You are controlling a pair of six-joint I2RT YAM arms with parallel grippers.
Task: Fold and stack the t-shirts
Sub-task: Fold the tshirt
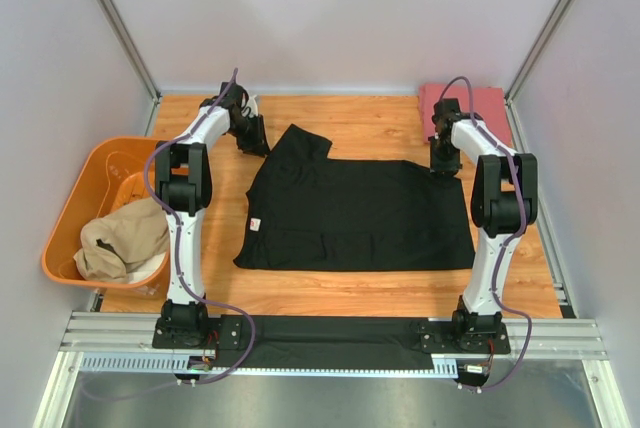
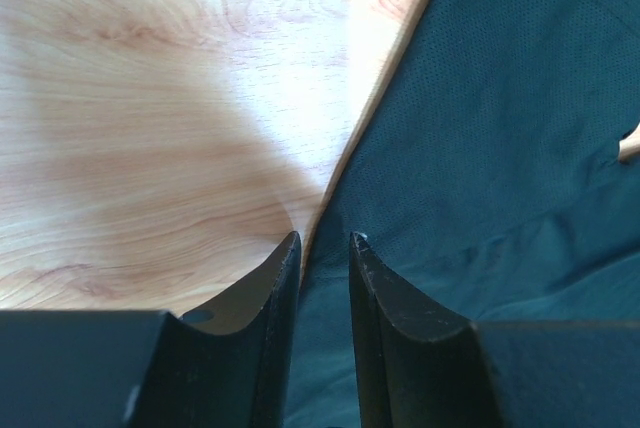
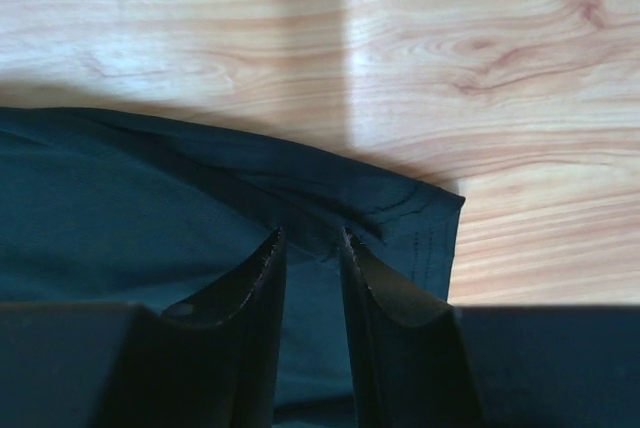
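Black short-sleeved cloth t-shirt [image 1: 355, 213] lies spread on the wooden table [image 1: 380, 293]; left gripper [image 2: 325, 240] straddles its far-left edge, right gripper [image 3: 310, 233] its far-right hem corner, both jaws slightly apart, not clamped on the cloth

Camera layout: one fixed overhead view, two close wrist views.
The top external camera looked down from above and behind the arm bases [image 1: 186, 324], taking in the whole tabletop [image 1: 350, 290]. The left wrist camera sat close behind the left fingers [image 2: 268, 293], facing down at the far left edge of the black t-shirt [image 1: 360, 213] and bare wood; the right wrist camera looked past the right fingers [image 3: 255, 288] at its far right corner. All three views shared that shirt.
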